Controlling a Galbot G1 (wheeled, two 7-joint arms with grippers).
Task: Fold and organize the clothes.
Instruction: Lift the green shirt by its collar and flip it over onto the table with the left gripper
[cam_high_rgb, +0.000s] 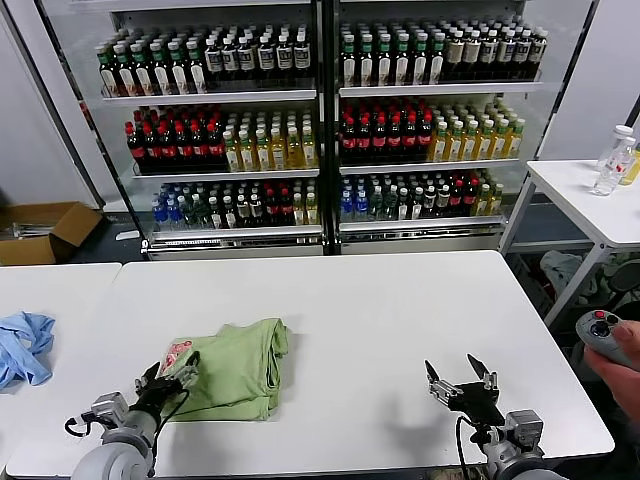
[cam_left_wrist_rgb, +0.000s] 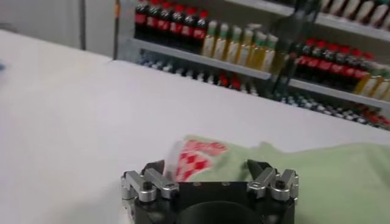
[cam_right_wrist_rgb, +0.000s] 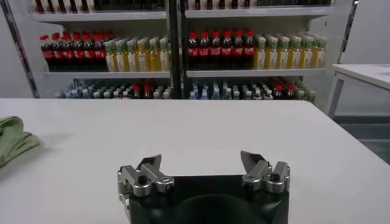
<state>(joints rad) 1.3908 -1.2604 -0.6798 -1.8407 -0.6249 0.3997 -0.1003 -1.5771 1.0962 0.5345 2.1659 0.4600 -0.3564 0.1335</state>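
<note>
- Drink coolers (cam_high_rgb: 320, 120) fill the wall behind a white table (cam_high_rgb: 380, 330), and that table is where I am working.
- My left gripper (cam_high_rgb: 172, 374) sits at the left edge of the shirt (cam_high_rgb: 235, 365), fingers spread, with the printed corner lying between them; I cannot tell whether they touch the cloth yet.
- My right gripper (cam_high_rgb: 460, 377) hovers spread and holding nothing over bare tabletop, well apart from the shirt.
- I judge the folding to be well along: the shirt is already a compact bundle, and this looks like a corner pick for another fold or a tidy-up.
- Next I would need to pinch only the top layer at that corner, without dragging the stack.
- Soft sage-green fabric, folded in layers, rumpled at its far right edge; a red-and-white checked print (cam_left_wrist_rgb: 198, 158) shows at the far left corner.
</note>
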